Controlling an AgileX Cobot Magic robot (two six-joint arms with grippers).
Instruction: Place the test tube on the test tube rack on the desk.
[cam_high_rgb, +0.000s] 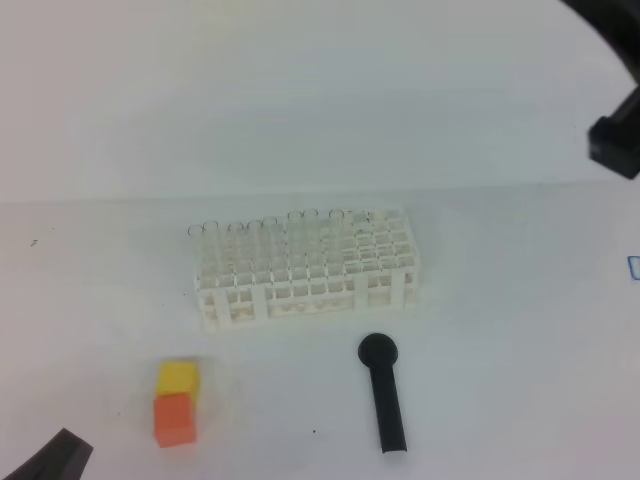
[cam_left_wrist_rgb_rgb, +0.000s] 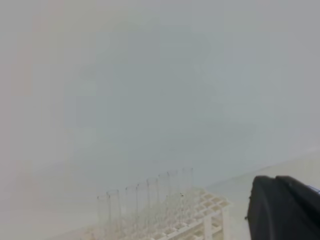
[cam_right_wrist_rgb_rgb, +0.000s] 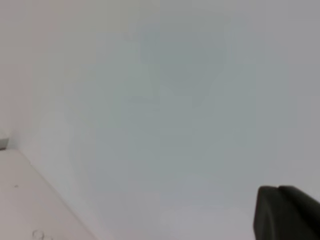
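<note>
Test tubes upright in rack, rack's long axis left-right

White lattice test tube rack with clear, faintly visible tubes on a white worktop; black round-headed tool; yellow block; orange block, perhaps red-orange.

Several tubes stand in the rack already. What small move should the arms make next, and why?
Probably none: I would just leave both arms parked. Clear tubes stand upright in the back row of the rack. No tube lies loose on the desk, only a black tool, a yellow block and an orange block. The left arm and right arm sit at the picture's edges.
</note>
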